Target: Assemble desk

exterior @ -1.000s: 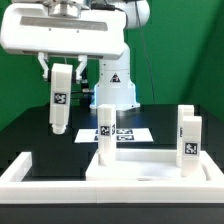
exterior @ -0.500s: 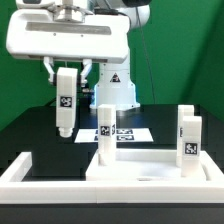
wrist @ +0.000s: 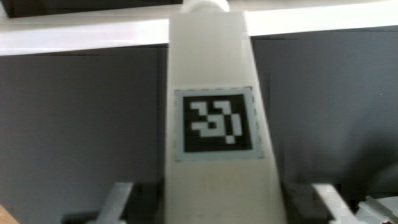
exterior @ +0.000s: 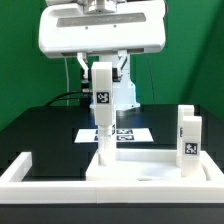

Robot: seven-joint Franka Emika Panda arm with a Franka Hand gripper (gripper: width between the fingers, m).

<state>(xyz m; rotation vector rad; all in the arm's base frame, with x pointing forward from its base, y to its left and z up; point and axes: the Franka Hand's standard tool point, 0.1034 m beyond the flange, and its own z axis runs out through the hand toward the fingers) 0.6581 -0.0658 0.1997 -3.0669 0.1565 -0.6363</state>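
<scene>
One leg block (exterior: 102, 95) hangs upright in the gripper (exterior: 101, 68), whose fingers (wrist: 112, 203) are closed partway on its upper end. It is above another leg (exterior: 104, 135) standing on the tabletop panel (exterior: 140, 165). Two more legs (exterior: 188, 137) stand at the exterior view's right. The marker board (exterior: 128, 134) lies behind on the black counter (exterior: 40, 125).
</scene>
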